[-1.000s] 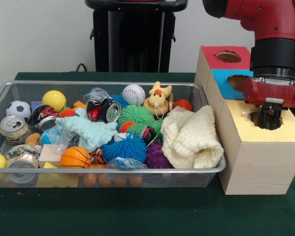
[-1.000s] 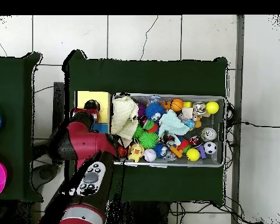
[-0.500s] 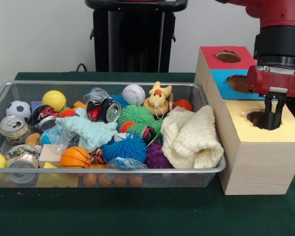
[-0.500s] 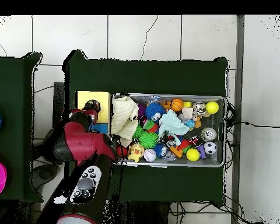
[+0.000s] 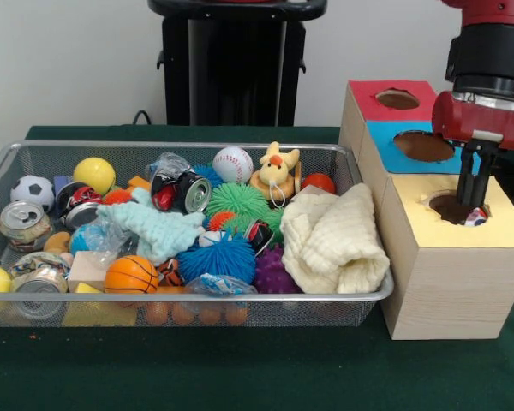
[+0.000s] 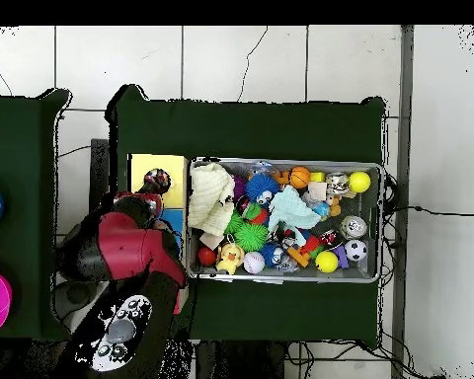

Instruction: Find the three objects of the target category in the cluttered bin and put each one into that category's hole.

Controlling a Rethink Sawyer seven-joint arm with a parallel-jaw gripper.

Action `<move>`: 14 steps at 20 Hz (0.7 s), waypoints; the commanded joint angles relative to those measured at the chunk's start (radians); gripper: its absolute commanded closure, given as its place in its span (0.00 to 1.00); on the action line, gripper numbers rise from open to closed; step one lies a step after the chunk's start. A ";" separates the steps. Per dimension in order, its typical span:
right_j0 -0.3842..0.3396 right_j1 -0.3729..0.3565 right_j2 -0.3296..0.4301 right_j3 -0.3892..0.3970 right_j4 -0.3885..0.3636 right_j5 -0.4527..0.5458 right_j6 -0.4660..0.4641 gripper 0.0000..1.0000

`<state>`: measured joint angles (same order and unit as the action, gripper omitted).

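Note:
My gripper hangs just above the hole in the yellow-topped wooden box, fingers closed and holding nothing. A small white thing with red and blue marks shows at the hole's right edge, under the fingertips. The wire mesh bin lies to the left of the boxes, full of toys. I see no polka-dot cloth in it. In the overhead view the hole shows in the yellow top beside the bin. The gripper can be seen there.
A cream waffle-knit cloth lies at the bin's right end and a mint fuzzy cloth in its middle, among balls, cans and spiky toys. The blue-topped box and the red-topped box stand behind the yellow one.
My gripper has risen out of the yellow box's hole, where it was sunk a second ago. The small white thing stayed in the hole. The arm has moved up a little.

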<state>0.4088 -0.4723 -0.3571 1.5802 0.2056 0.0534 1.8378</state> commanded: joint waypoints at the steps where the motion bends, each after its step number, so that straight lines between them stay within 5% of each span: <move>1: 0.040 -0.025 -0.017 -0.014 0.005 0.245 0.132 1.00; 14: 0.033 -0.123 -0.077 -0.068 -0.030 0.391 0.102 1.00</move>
<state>0.4754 -0.5585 -0.4484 1.5566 0.2017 0.3003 1.8378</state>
